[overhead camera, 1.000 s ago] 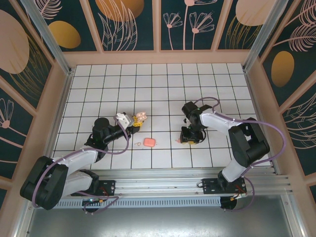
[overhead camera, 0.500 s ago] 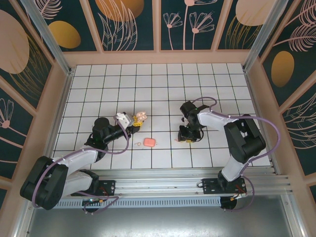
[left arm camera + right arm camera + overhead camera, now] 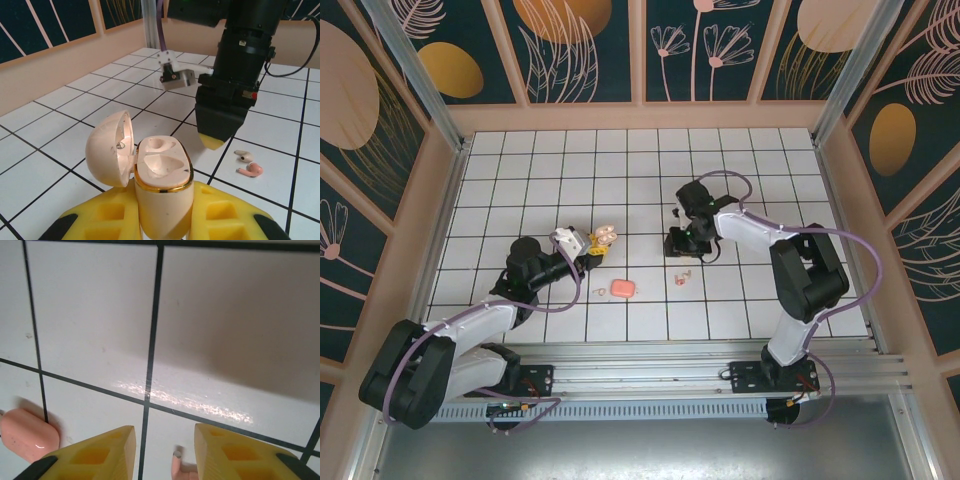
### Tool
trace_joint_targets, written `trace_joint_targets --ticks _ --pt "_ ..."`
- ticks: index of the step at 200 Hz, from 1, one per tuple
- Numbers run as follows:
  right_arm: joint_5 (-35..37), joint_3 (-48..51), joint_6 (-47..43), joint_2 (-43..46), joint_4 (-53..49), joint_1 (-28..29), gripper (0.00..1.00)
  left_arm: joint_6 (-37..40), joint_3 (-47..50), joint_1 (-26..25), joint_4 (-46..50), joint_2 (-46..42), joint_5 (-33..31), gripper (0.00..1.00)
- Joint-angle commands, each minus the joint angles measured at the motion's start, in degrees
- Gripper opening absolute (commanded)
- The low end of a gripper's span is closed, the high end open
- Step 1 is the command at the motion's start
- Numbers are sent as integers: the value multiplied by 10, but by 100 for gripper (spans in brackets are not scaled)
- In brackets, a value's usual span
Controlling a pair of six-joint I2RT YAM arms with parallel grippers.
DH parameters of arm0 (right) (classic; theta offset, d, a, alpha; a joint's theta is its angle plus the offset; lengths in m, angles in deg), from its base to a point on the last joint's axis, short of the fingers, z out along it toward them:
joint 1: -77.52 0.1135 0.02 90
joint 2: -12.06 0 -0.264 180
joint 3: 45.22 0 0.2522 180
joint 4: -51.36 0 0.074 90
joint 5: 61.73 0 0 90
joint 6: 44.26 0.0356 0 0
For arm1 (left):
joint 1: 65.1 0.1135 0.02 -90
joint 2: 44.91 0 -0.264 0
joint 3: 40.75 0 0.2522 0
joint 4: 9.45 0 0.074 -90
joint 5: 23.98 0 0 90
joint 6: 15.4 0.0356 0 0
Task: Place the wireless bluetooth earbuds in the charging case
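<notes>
The charging case (image 3: 162, 175) (lid (image 3: 107, 150) open) sits clenched in the left pincer (image 3: 162, 220); earbuds (image 3: 250, 170) beyond

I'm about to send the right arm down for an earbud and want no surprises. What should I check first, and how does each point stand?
1. Case held by the left tool: ok, clamped upright between the fingers.
2. Lid open: ok, swung back to one side.
3. Sockets empty: ok, both are bare.
4. Earbuds free: ok, both lie side by side on the table, apart from the case.
5. Right tool open: ok, fingers are spread.
6. Right tool over an earbud: not ok, its tip hangs off to the side of the pair.
</notes>
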Motion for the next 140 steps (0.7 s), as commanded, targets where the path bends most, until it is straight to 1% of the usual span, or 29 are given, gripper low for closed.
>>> trace_joint_targets --ticks 1,37,81,110,140 --pt "5 -20 -38 -15 -40 -1 37 5 -12 -3 -2 -8 -4 7" --pt "-21 -17 -54 -35 -49 2 37 4 -12 -3 -1 -11 -4 6" --pt "-22 -4 -73 -64 -69 2 37 5 -12 -3 1 -11 -5 6" --pt "6 6 -70 -57 -93 1 37 7 -12 -3 3 -16 -6 6" --pt "17 26 -59 -43 -114 0 37 6 -13 -3 3 -13 -4 7"
